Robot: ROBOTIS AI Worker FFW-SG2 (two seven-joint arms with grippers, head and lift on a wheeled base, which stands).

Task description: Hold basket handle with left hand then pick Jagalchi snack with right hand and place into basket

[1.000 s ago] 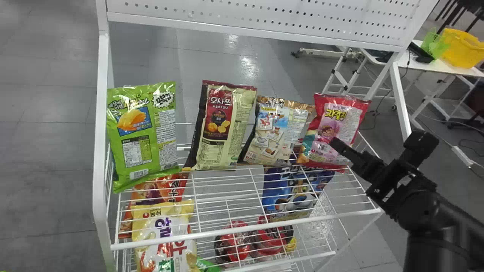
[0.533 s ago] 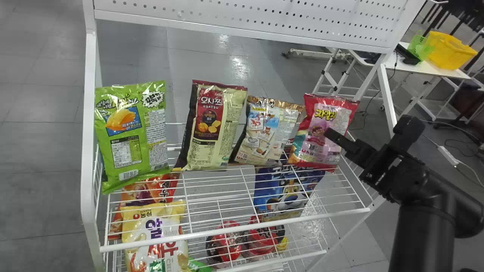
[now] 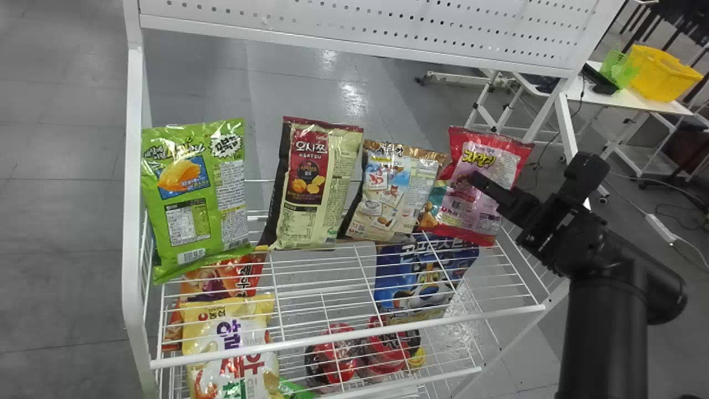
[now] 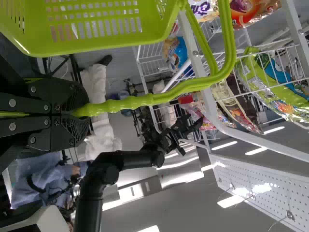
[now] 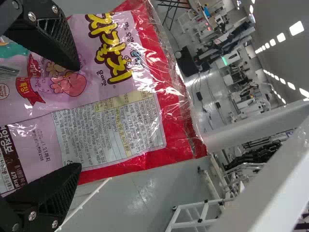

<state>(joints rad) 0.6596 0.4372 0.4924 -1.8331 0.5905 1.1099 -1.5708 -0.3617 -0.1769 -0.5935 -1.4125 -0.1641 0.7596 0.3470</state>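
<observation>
From my remote seat I see a green bag (image 3: 194, 194), a cream-and-maroon bag (image 3: 318, 194) and a tan bag (image 3: 396, 194) standing on the wire rack (image 3: 310, 341), a yellow tub (image 3: 662, 75) well beyond.

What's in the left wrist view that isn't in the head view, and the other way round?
Left wrist view: the green basket, its handle clamped in the left gripper.
Head view: a yellow basket on a table at back right.
Both: the Jagalchi snack, the right gripper at it, and the white rack.
</observation>
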